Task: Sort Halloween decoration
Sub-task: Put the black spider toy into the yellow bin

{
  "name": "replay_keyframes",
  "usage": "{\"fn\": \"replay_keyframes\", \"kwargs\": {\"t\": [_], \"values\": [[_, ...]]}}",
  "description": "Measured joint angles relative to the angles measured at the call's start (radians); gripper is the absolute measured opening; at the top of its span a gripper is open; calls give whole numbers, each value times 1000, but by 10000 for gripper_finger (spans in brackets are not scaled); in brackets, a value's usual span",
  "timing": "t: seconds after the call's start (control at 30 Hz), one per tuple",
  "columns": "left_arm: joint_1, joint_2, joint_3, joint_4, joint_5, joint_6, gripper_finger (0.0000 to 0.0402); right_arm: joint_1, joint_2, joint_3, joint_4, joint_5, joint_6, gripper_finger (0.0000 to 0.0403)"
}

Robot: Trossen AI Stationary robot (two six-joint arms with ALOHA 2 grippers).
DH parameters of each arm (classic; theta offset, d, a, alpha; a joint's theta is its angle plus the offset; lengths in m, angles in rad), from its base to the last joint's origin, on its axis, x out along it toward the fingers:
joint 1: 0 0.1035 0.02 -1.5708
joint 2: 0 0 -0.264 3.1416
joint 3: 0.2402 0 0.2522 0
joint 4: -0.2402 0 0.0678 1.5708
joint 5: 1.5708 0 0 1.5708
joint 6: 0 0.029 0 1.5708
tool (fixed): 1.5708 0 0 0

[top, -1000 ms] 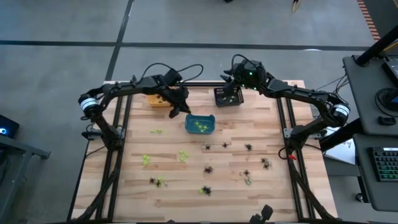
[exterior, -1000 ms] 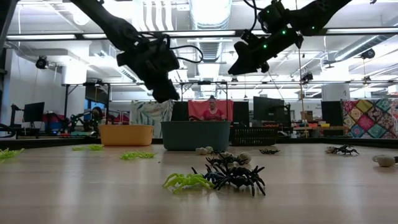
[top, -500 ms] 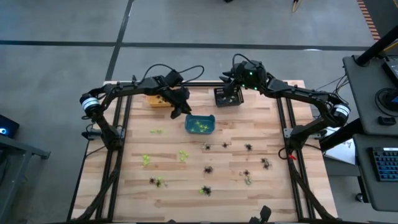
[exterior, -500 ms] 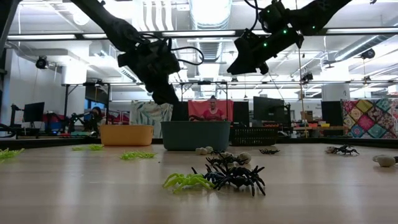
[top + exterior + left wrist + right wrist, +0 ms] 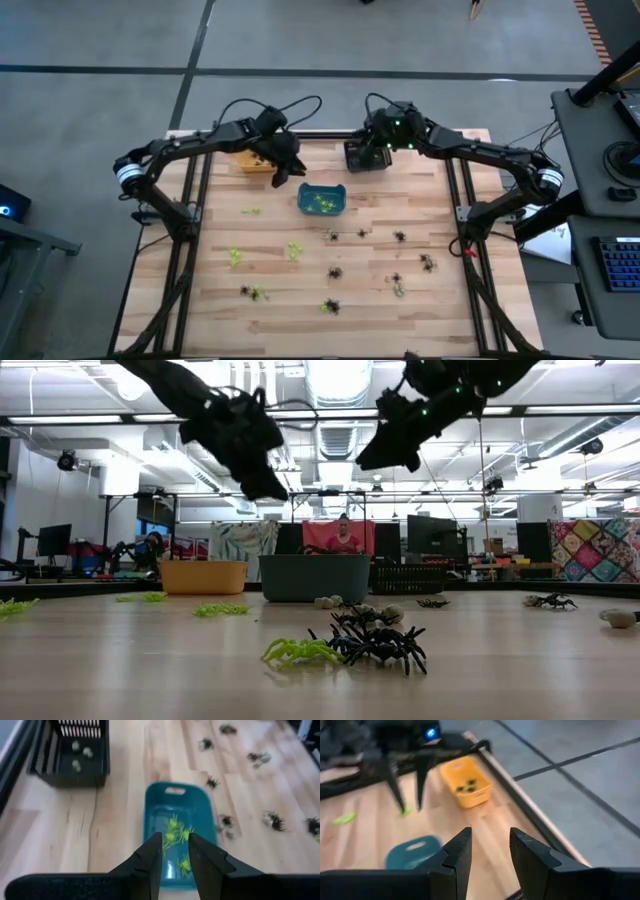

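Note:
Lime green (image 5: 294, 250) and black (image 5: 335, 272) spider trinkets lie scattered on the wooden table; one of each lies close in the low view, green (image 5: 300, 651) and black (image 5: 380, 643). The teal bin (image 5: 322, 198) holds several green ones (image 5: 175, 827). The black bin (image 5: 70, 750) holds pale ones, and the orange bin (image 5: 467, 787) holds dark ones. My left gripper (image 5: 175, 855) hangs open and empty in the air, beside the teal bin's left end (image 5: 283, 176). My right gripper (image 5: 490, 851) is open and empty, high over the black bin (image 5: 365, 148).
The three bins stand in a row along the table's far side: orange (image 5: 250, 160), teal, then black (image 5: 366, 158). The loose trinkets cover the table's middle and near half. Metal frame rails (image 5: 190, 230) run along the left and right edges.
My left gripper has risen from just above the teal bin's left end and drawn back a little toward the far left. My right gripper has swung toward the table's near side over the black bin and tipped closer to level.

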Motion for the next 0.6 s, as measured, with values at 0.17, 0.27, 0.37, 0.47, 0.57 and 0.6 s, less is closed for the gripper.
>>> {"fn": "replay_keyframes", "kwargs": {"t": [0.17,0.27,0.37,0.47,0.57,0.6], "values": [[-69,-73,-36,40,1,-23,78,92,0,41,-95,0,-18,123],[-121,-129,-106,124,0,-74,77,142,0,54,-170,0,-11,123],[-166,-200,-179,214,-24,-137,77,190,0,57,-237,0,12,123],[-215,-278,-251,287,-149,-193,77,232,0,56,-321,0,67,123],[-262,-356,-319,356,-268,-238,77,275,0,56,-412,1,136,123],[-275,-380,-341,374,-291,-254,77,291,0,56,-440,1,167,123]]}}
